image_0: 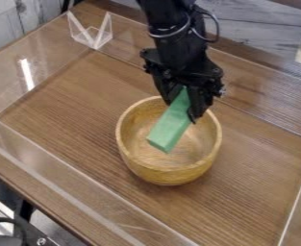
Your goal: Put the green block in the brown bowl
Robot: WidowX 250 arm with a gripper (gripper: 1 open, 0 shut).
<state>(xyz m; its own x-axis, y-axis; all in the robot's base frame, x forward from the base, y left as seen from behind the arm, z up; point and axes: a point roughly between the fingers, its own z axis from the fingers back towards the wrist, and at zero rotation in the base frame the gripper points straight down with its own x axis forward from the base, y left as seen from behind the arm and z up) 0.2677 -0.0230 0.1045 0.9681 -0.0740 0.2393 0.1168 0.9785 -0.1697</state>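
Hand (188, 95) is clamped on the upper end of the green block (172, 126), which hangs tilted over the brown bowl (142, 165) on the tabletop (76, 106). The lower end dips below the rim into the hollow; contact with the bottom cannot be told. Judgement: carry is done; release remains, so the task is nearly complete.
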